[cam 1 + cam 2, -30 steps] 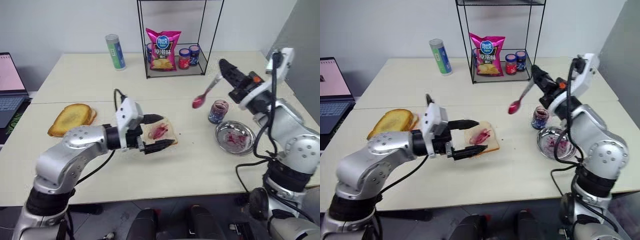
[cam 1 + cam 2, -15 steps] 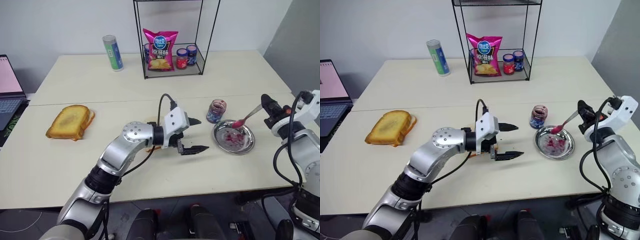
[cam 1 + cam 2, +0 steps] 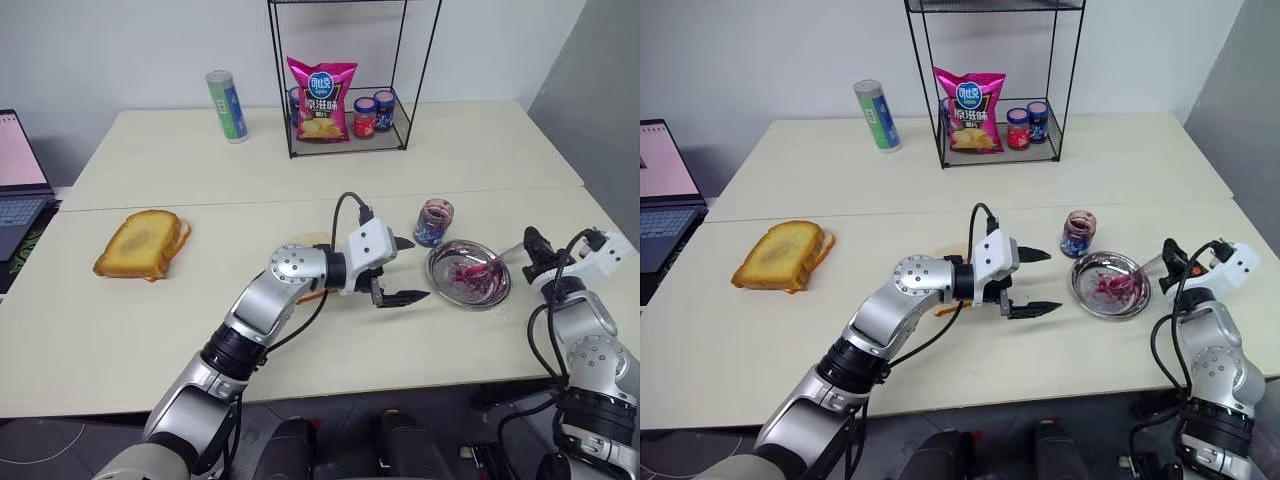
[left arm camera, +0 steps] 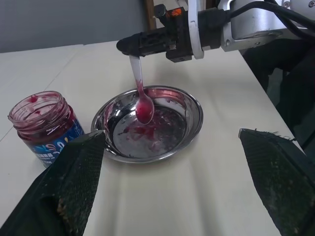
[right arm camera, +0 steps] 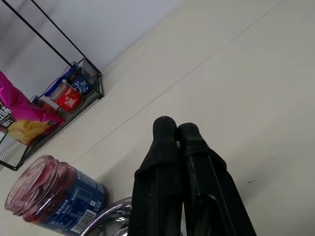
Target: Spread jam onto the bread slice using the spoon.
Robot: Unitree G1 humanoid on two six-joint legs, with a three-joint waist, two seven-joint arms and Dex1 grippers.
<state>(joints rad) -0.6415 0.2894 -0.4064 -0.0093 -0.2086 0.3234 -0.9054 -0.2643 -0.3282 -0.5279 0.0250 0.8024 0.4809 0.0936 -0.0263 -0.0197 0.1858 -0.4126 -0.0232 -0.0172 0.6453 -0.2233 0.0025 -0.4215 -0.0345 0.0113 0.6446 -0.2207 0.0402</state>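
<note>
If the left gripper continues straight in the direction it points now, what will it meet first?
Most likely the steel dish. The open left gripper points toward it over bare table, with the open jam jar off to one side. The spoon in the right gripper lies just beyond.

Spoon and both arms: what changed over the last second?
The right gripper, shut on the spoon, came down from above the table and laid the spoon's bowl in the steel dish. The left gripper, open, swung from the bread slice toward the dish. The open jam jar, toasted slices and wire rack kept their places.
</note>
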